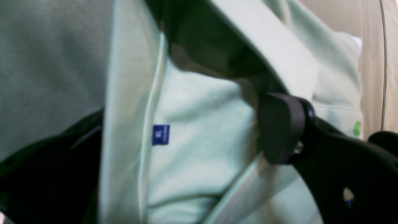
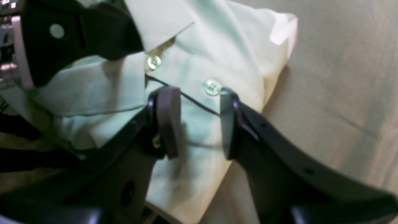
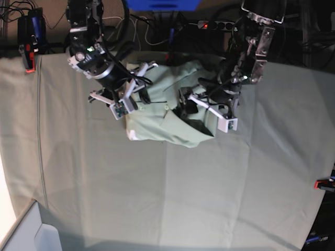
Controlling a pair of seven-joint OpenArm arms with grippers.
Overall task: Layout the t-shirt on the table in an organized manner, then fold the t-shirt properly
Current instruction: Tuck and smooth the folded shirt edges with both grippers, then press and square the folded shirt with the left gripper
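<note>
The pale mint-green shirt lies as a compact folded bundle at the back middle of the table. My left gripper is open wide over the collar, and the dark blue neck tag sits between its fingers. In the base view this gripper is at the bundle's right side. My right gripper is open over the button placket, its pads apart with fabric below them and a button just ahead. In the base view it is at the bundle's left side.
Red-orange clamps hold the table cloth at the back left and the right edge. Cables and a power strip run behind the table. A pale bin corner shows at the front left.
</note>
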